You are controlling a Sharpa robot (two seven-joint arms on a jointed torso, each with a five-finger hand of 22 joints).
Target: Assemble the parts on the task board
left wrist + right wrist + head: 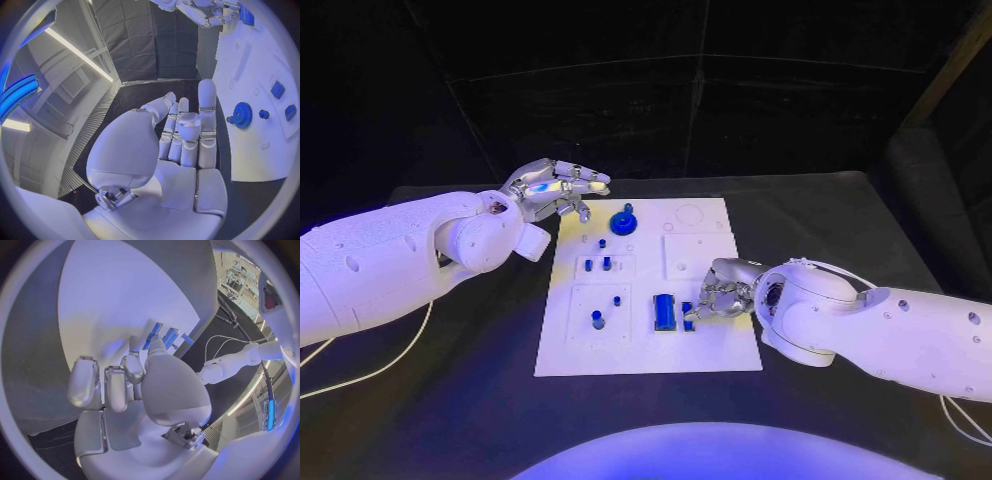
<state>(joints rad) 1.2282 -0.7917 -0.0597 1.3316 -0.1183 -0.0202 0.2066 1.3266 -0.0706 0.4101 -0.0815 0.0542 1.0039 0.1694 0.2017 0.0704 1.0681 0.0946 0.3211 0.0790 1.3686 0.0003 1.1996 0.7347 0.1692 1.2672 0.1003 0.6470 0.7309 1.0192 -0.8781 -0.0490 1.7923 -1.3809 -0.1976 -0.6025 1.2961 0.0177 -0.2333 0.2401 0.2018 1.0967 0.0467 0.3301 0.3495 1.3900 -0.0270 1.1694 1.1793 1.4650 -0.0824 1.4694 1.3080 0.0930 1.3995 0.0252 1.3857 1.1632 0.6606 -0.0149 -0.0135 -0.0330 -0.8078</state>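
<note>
Right hand lowered over task board, fingers curled above blue block, likely positioned for grasp; contact cannot be told. Left hand held partly open, empty, near blue gear, apparently waiting.

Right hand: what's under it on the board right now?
The right hand sits over the task board, fingertips above the blue blocks. The bare white board surface shows below the fingers in the right wrist view. Whether the fingertips touch a block cannot be told.
</note>
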